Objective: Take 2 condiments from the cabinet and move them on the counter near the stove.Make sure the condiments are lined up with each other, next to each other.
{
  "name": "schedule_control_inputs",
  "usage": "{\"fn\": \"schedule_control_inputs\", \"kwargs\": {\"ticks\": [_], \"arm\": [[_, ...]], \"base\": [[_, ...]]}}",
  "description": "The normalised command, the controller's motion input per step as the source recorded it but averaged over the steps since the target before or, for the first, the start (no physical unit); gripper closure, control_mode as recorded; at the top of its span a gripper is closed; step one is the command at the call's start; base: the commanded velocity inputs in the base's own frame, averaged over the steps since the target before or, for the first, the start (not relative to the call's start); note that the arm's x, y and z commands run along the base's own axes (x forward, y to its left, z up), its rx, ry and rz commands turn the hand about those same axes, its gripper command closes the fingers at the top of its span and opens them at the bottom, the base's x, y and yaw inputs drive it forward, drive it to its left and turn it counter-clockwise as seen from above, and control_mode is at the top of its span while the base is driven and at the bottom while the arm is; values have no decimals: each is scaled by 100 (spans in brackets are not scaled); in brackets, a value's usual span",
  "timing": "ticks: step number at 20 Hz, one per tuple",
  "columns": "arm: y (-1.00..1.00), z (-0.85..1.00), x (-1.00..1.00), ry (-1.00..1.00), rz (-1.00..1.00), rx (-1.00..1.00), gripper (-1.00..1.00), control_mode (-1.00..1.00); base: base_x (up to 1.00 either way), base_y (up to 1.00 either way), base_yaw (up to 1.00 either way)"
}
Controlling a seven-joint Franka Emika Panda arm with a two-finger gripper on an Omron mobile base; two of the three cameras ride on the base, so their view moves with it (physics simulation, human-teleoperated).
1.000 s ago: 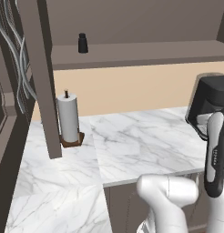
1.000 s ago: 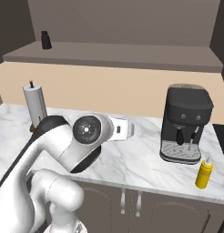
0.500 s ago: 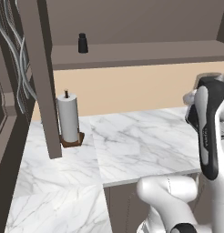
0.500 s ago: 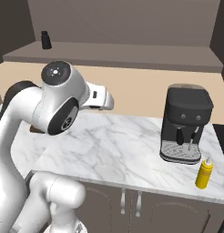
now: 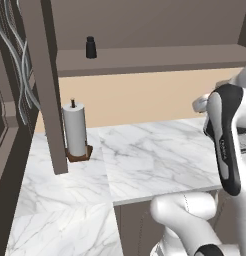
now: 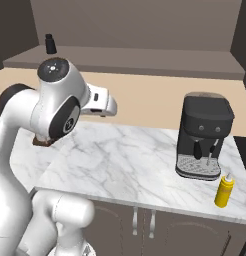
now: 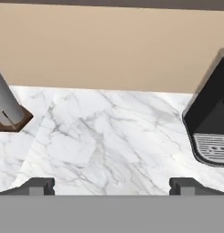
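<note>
A short black condiment bottle (image 5: 90, 47) (image 6: 50, 44) stands upright on the shelf of the grey-brown cabinet (image 5: 145, 57) (image 6: 145, 57), near its left end. The tall yellow squeeze bottle (image 6: 224, 190) stands on the white marble counter (image 5: 155, 160) (image 6: 120, 165) (image 7: 104, 136), at its front right. My gripper (image 7: 112, 186) is open with nothing between its fingertips (image 7: 38, 185). It hangs above the middle of the counter, facing the beige wall, well below the shelf and far from both bottles.
A white paper-towel roll on a brown stand (image 5: 75, 131) (image 7: 7, 111) sits beside the cabinet's tall side panel (image 5: 47, 85). A black coffee machine (image 6: 204, 137) (image 7: 211, 123) stands on the counter's right, just behind the yellow bottle. My raised arm (image 6: 55, 105) blocks the left of the right base view.
My arm has unfolded and risen from low over the counter, lifting the hand higher. The gripper stayed open. Neither bottle has moved.
</note>
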Motion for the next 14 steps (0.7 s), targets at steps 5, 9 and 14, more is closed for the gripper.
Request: {"fn": "schedule_control_inputs", "kwargs": {"ticks": [5, 9, 14], "arm": [[61, 4, 14, -3, 0, 0, -100, -100], [60, 23, 7, -5, 1, 0, -100, -100], [51, 31, 12, -5, 3, 0, -100, -100]], "base": [[0, 0, 0], [0, 0, 0], [0, 0, 0]]}}
